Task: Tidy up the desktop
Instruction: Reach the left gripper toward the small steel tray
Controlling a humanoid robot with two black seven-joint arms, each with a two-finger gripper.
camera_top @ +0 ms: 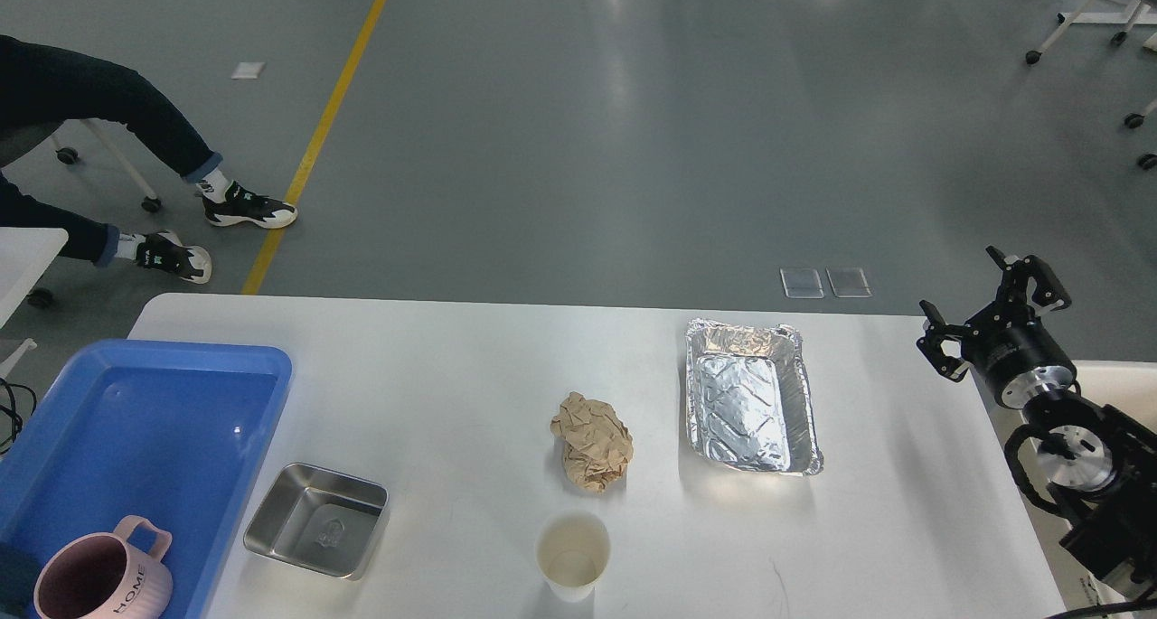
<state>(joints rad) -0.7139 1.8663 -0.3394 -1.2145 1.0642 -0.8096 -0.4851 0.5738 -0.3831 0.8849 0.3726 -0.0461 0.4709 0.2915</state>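
Note:
The white desktop carries a crumpled brown paper ball at its middle, an empty foil tray to the right, a paper cup near the front edge and a small steel tray at the front left. A pink mug stands in the blue plastic tray at the left. My right gripper is open and empty, raised off the table's right edge, right of the foil tray. My left arm is out of view.
A cream-coloured bin sits behind my right arm at the right. A seated person's legs are on the floor at the far left, beyond the table. Chair wheels stand at the far right.

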